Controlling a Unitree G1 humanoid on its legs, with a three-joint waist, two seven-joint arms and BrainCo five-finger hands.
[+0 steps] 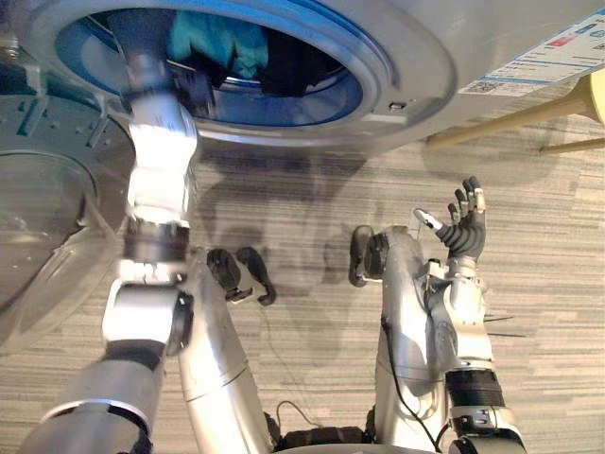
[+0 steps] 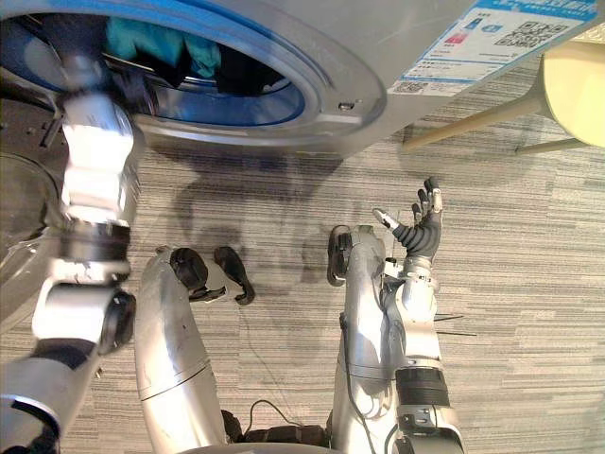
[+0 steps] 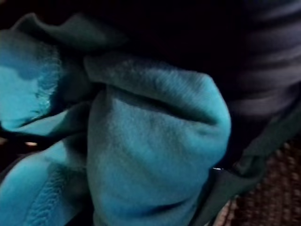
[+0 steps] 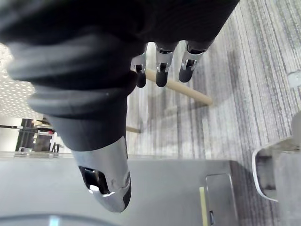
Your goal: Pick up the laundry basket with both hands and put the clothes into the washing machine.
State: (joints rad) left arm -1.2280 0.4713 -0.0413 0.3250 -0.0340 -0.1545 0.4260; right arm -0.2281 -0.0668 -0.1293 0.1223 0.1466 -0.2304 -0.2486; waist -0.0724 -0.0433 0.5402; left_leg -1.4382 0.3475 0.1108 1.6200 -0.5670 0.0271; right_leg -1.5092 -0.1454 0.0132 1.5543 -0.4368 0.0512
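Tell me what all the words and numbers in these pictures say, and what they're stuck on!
Sticker on the washing machine: rows of small print, a blue band and a square code pattern, all too small to read.
Teal clothes in the drum: no writing that can be made out.
Floor: no words or numbers.

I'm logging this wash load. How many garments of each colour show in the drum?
Teal garment: 1
Dark garment: 1
Total: 2
More may lie hidden deeper inside.
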